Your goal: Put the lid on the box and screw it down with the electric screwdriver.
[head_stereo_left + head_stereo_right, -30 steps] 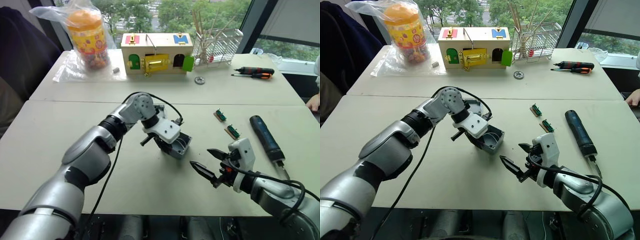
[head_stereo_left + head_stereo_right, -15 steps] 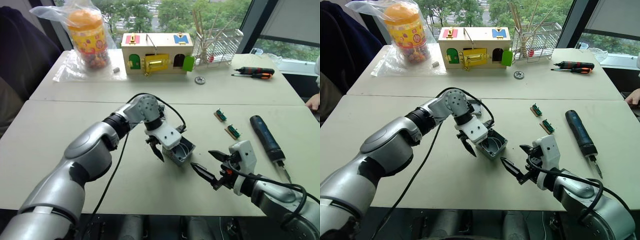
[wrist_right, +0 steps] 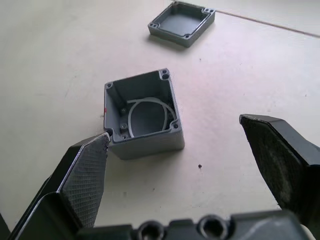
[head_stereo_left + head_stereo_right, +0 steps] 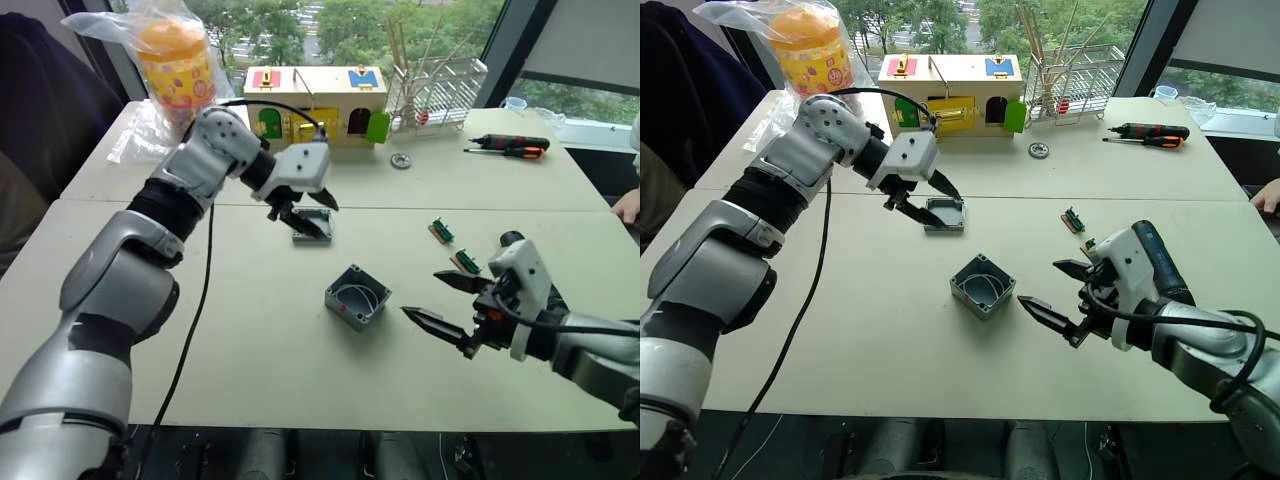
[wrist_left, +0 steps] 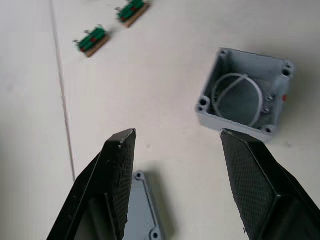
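Over the lid (image 4: 945, 214), my left gripper (image 4: 924, 198) hangs partly open, holding nothing.
On the surface (image 4: 250, 330) mid-way, the box (image 4: 357, 297) sits open-topped, red mark on its side; my right gripper (image 4: 446, 301) gapes empty just beside it.

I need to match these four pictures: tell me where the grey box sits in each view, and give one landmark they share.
Left eye view: the box stands open-topped at table centre, between the two grippers.
Right eye view: the box is mid-table, beside the right gripper.
Left wrist view: the box lies beyond the open fingers.
Right wrist view: the box is just ahead of the fingers.
Shared landmark: the lid, rim up.
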You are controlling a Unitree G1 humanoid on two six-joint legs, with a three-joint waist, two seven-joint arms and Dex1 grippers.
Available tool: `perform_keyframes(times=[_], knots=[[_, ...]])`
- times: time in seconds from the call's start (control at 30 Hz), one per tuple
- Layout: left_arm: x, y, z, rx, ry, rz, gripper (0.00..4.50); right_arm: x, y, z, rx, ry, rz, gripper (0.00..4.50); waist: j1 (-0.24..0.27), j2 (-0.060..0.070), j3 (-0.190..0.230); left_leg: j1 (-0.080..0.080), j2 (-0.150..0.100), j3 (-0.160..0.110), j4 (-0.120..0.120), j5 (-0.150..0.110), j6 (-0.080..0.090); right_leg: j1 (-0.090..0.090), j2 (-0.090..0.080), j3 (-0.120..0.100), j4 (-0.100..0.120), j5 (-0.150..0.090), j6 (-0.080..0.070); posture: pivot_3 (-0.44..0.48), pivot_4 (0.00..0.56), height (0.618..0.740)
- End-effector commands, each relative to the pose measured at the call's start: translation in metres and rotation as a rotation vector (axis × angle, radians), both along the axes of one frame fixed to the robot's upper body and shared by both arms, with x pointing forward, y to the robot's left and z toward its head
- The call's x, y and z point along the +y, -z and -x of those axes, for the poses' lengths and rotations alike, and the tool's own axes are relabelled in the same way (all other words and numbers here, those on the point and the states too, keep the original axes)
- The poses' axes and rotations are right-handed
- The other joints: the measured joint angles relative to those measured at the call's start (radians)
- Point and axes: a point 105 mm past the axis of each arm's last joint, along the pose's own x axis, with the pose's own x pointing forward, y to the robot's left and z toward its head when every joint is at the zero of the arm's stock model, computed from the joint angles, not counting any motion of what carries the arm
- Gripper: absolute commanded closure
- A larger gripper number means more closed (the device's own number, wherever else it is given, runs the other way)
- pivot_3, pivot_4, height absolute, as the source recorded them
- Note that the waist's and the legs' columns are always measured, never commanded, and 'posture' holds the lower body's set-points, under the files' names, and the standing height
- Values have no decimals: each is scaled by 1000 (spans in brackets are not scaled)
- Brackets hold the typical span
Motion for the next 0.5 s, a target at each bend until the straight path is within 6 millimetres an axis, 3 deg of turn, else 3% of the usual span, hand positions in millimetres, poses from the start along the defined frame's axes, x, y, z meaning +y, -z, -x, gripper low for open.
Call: perform_keyframes(times=[0.03,0.1,0.23,0.5], knots=[[16,9,-36,151,-486,72,1768,-2,-22,-8,-66,-36,27,0,-1,-1,0,0,0,0,0,0,0,0,0,0,2,0,0,0,150,705],[26,28,-42,217,-683,26,1768,2,-32,-16,-98,-62,51,0,-5,-1,0,0,-1,0,0,0,0,0,0,0,4,0,1,0,150,705],[31,47,-50,254,-899,19,1768,15,-37,-28,-137,-121,95,0,-8,-3,1,-1,0,0,-1,0,0,-3,0,0,5,-1,4,0,150,705],[45,68,-54,273,-1016,-6,1768,26,-34,-32,-161,-142,85,0,-3,-3,1,-1,0,3,-1,1,-2,-4,-1,0,6,-1,4,0,150,705]])
